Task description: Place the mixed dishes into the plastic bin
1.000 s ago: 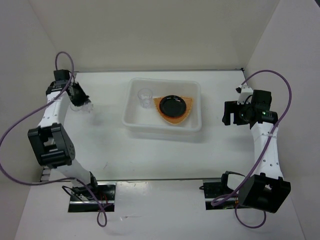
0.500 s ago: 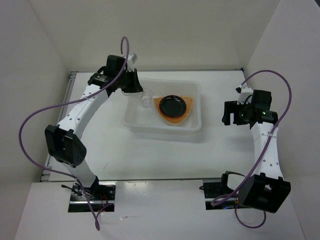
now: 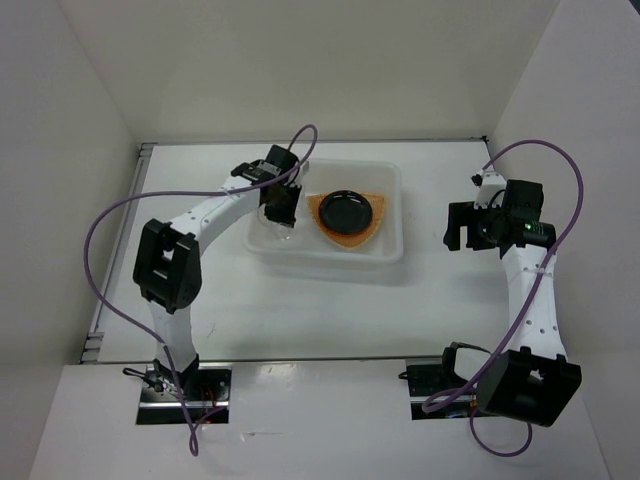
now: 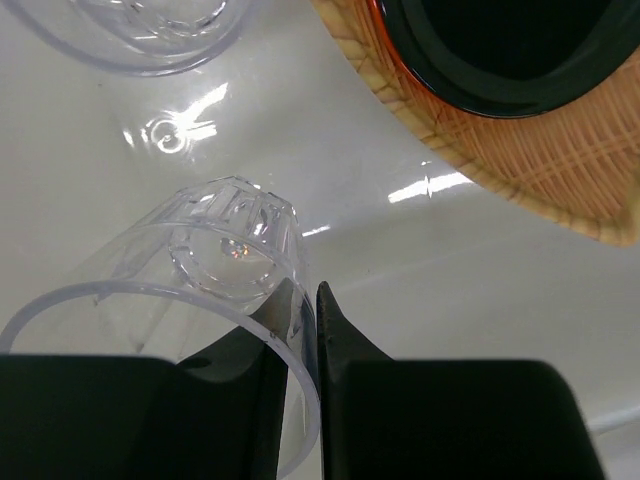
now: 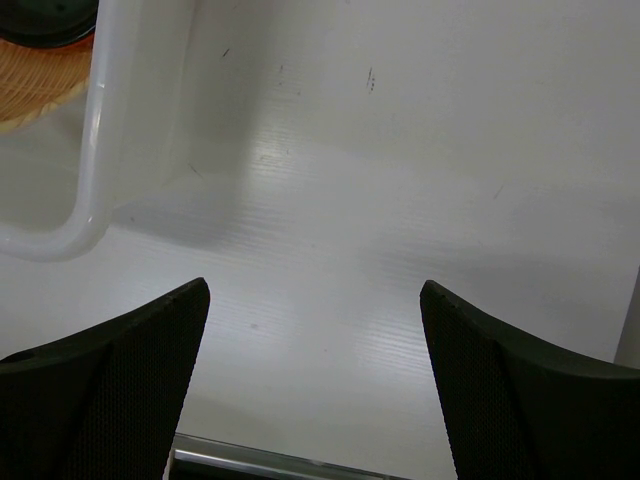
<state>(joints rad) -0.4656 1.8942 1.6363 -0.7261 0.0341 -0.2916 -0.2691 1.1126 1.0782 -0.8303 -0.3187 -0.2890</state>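
Note:
My left gripper is down inside the plastic bin, at its left end. In the left wrist view the gripper is shut on the rim of a small clear cup, which hangs tilted just above the bin floor. A second clear cup stands just beyond it. The small black dish sits in the orange dish, on the tan woven plate, in the bin's middle. My right gripper is open and empty over the table to the right of the bin.
White walls close the table at the back and both sides. In the right wrist view the bin's rounded corner and a bit of the woven plate are at the upper left, with bare table beyond.
My left arm has swung from the table's far left to over the bin and lowered the clear cup inside, beside the plate stack. The right arm has not moved.

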